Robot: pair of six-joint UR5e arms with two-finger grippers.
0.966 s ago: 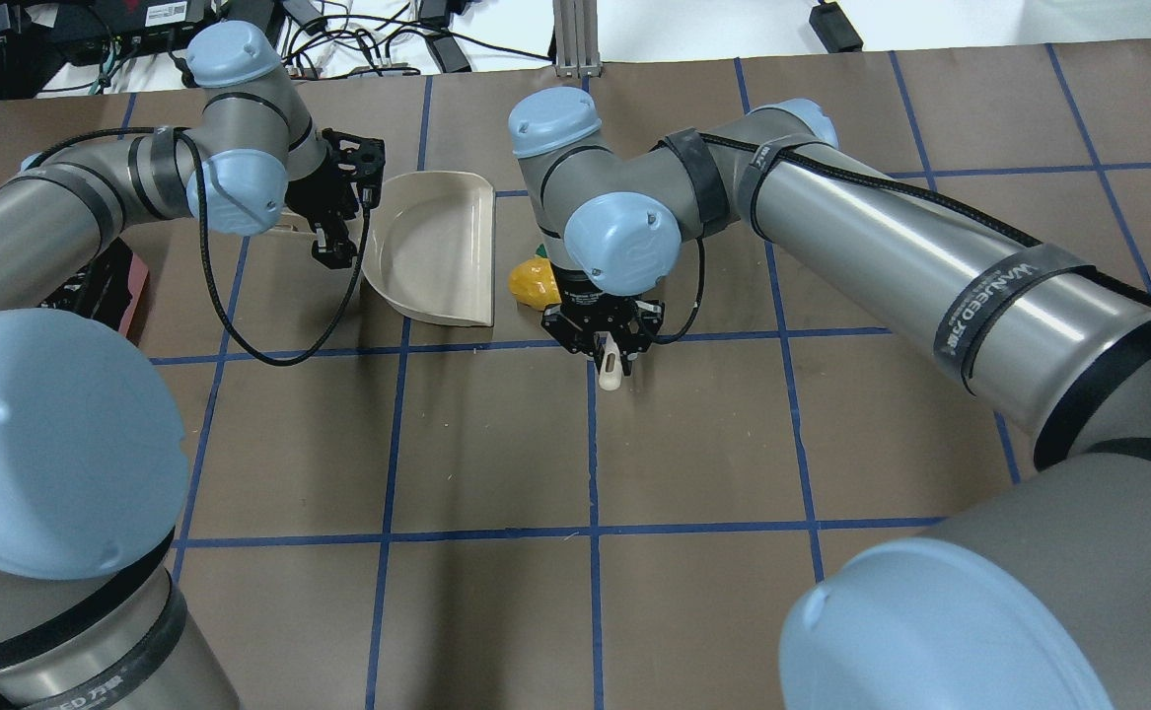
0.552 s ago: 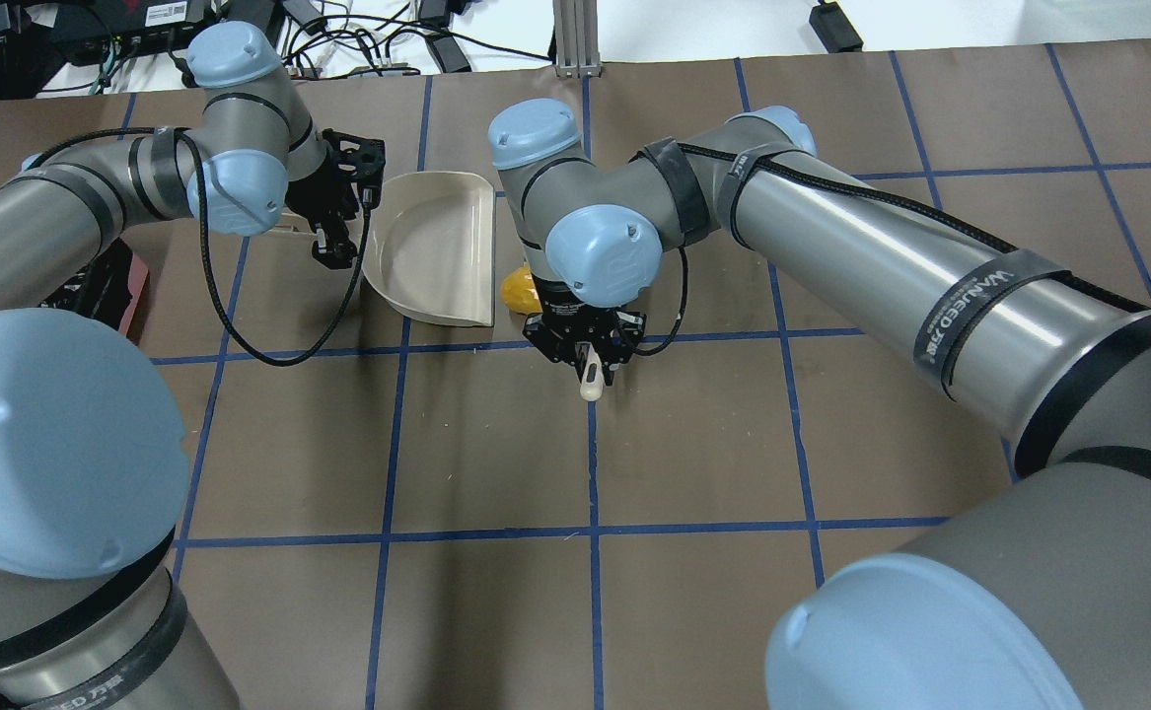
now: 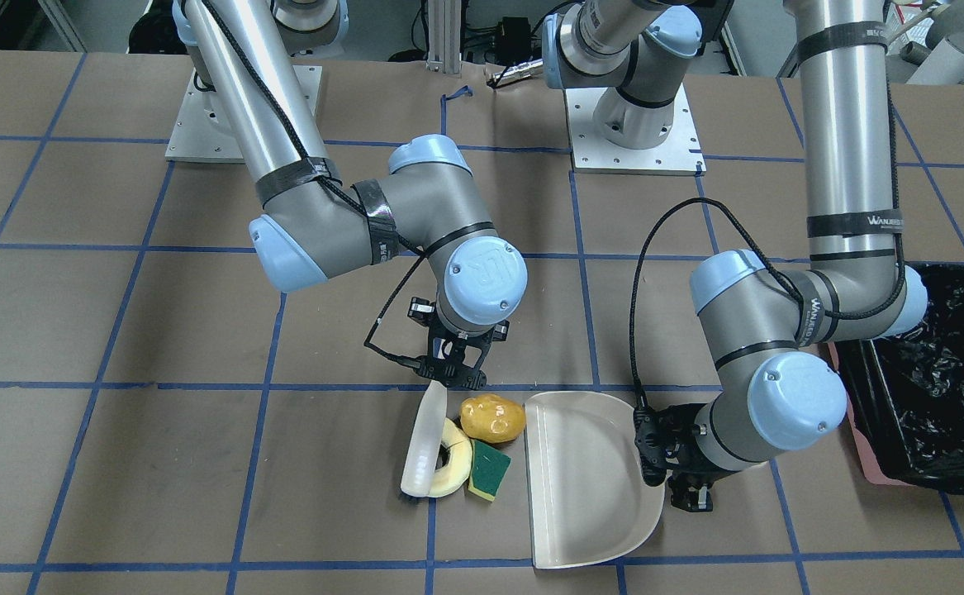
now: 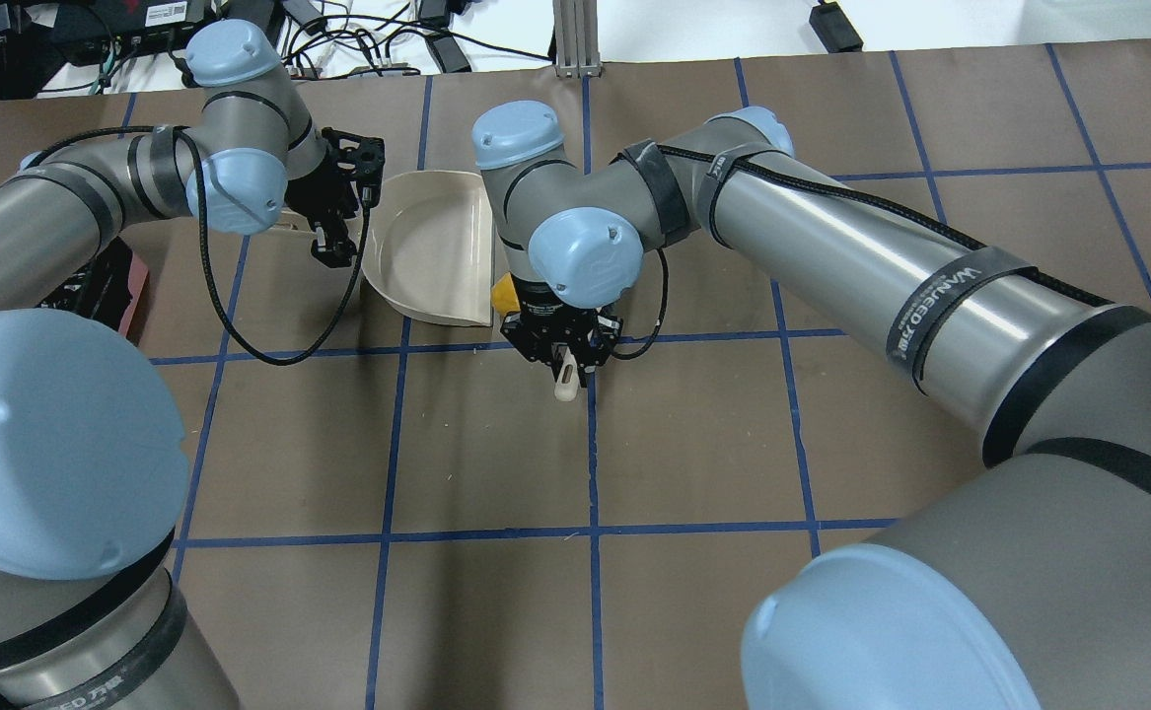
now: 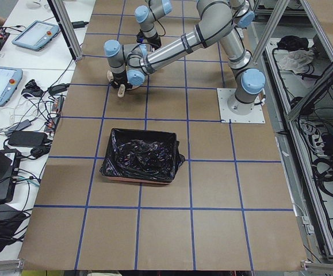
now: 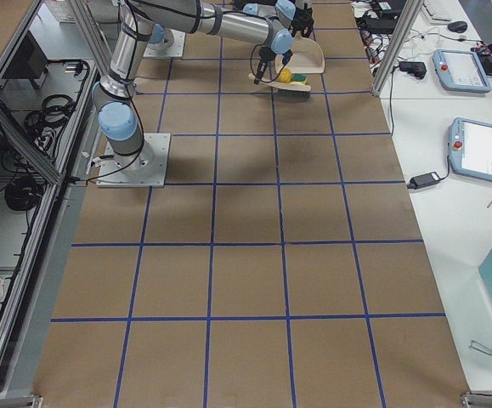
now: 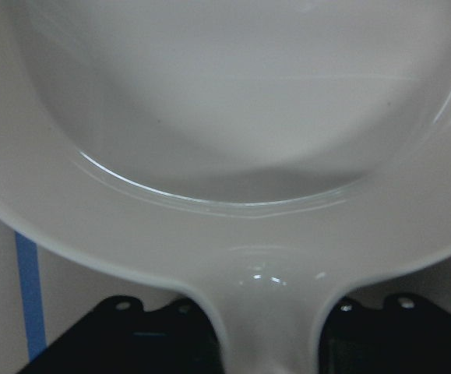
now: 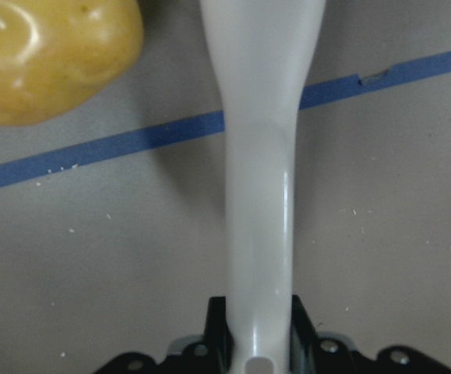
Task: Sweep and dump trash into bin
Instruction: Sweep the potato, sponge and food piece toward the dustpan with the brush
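A two-armed robot is working at a table [image 3: 118, 330] covered in brown paper and marked with blue tape lines, and the sweeping step appears to be in hand. The right gripper [image 3: 448, 378] is pinching the smooth, milky-white plastic handle of a small brush [image 3: 424, 446]. The brush's long body is lying against the trash, on the side away from the dustpan [image 3: 589, 496]. The trash is sitting in a tight cluster just beside the pan's straight open lip. It is made up of a pale yellow curved slice [image 3: 457, 467], a green-and-yellow sponge wedge [image 3: 490, 471] and a glossy, lumpy amber piece [image 3: 492, 418]. The left gripper [image 3: 655, 450] is clamping the handle of the beige dustpan, a smooth, shallow D-shaped scoop with nothing lying in it yet. The bin [image 3: 849, 463], pink and lined with crinkly, shiny black plastic, is standing well apart on the robot's left. The next move is probably calling for a low sideways push of the brush toward the lip while the pan is held flat. The rounded amber piece looks likely to roll, and the soft sponge may be catching on the edge.
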